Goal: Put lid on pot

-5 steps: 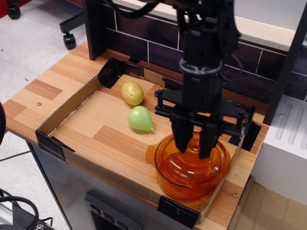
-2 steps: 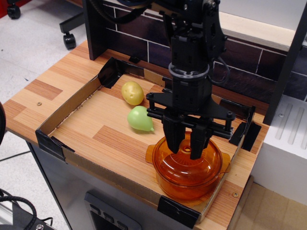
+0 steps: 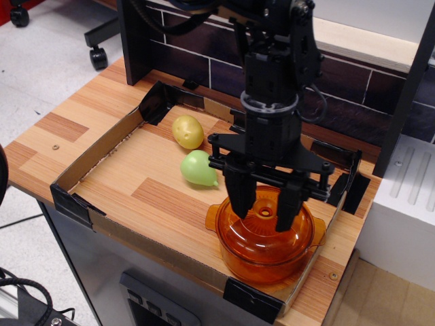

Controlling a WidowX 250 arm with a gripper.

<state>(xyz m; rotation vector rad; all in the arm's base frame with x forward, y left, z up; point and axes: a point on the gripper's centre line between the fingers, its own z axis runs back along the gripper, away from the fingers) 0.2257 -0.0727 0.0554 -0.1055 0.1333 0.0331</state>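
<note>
The orange pot (image 3: 266, 263) stands in the front right corner of the cardboard tray (image 3: 102, 153). The orange lid (image 3: 259, 236) sits on top of the pot, roughly level, its small knob (image 3: 265, 212) facing up. My black gripper (image 3: 263, 218) hangs straight down over the lid. Its two fingers are spread, one on each side of the knob, with clear gaps between fingers and knob. The fingertips are low, close to the lid's dome. The far part of the lid is hidden behind the fingers.
A yellow potato-like toy (image 3: 188, 131) and a green pear-like toy (image 3: 198, 168) lie left of the pot inside the tray. A dark brick-pattern wall (image 3: 204, 54) stands behind. A white unit (image 3: 408, 204) is at the right. The tray's front wall is close to the pot.
The gripper has shifted slightly left over the pot and its fingers have spread wider, away from the knob. The lid stays on the pot.
</note>
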